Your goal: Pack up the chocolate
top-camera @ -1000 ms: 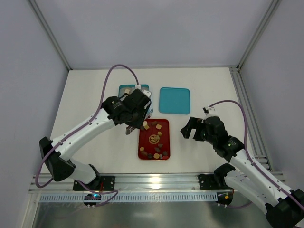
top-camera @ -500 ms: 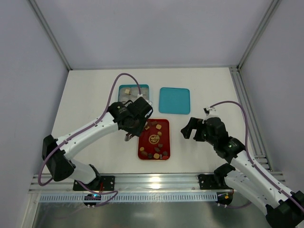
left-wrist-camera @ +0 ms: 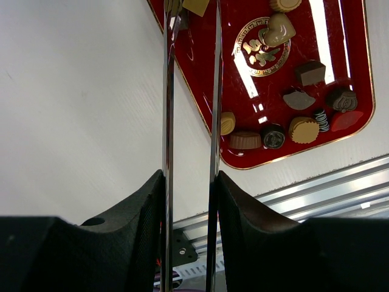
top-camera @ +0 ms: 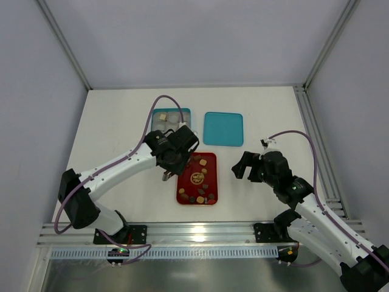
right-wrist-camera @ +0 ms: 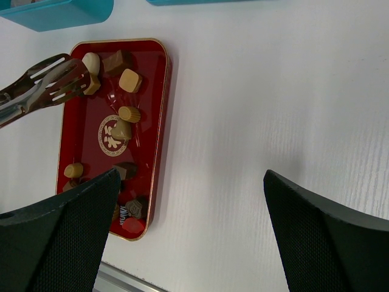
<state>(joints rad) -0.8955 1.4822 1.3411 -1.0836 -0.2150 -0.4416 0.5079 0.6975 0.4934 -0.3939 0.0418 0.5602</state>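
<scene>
Your left hand [left-wrist-camera: 189, 182] is closed narrowly on a pair of slotted metal tongs [right-wrist-camera: 45, 79]. Its two black fingers [left-wrist-camera: 140, 213] press the tong arms from either side. The arms run forward from the fingers, almost parallel, with a slim gap between them. The tong tips reach the far left corner of a glossy red rectangular tray [right-wrist-camera: 155, 134] with a gold rim, which lies ahead of and to the right of that hand on the white tabletop [top-camera: 115, 121]. A tan square piece [left-wrist-camera: 196, 5] sits right at the tips, and a cream round piece [right-wrist-camera: 91, 61] is just beside it. You cannot tell whether the tongs pinch the tan piece or only touch it.

The chocolate [right-wrist-camera: 121, 129] is small bite-sized pieces in dark brown, mid brown, tan and cream, scattered in the red tray. A few lie at the end by the tong tips. A heart-shaped piece [left-wrist-camera: 276, 29] rests on the gold emblem [left-wrist-camera: 258, 48] in the middle. A cluster lies at the end nearest the arm bases, to the right of the left hand's fingers.

Beyond the left hand, a teal rectangular container [top-camera: 185, 111] holds pale cups [top-camera: 175, 118]. A flat teal tray [top-camera: 223, 128] lies to the container's right, apart from it.

Your right hand [right-wrist-camera: 191, 176] stands wide open, gripping nothing, above the tabletop to the right of the red tray. The tray lies off that hand's left finger, apart from both fingers.
</scene>
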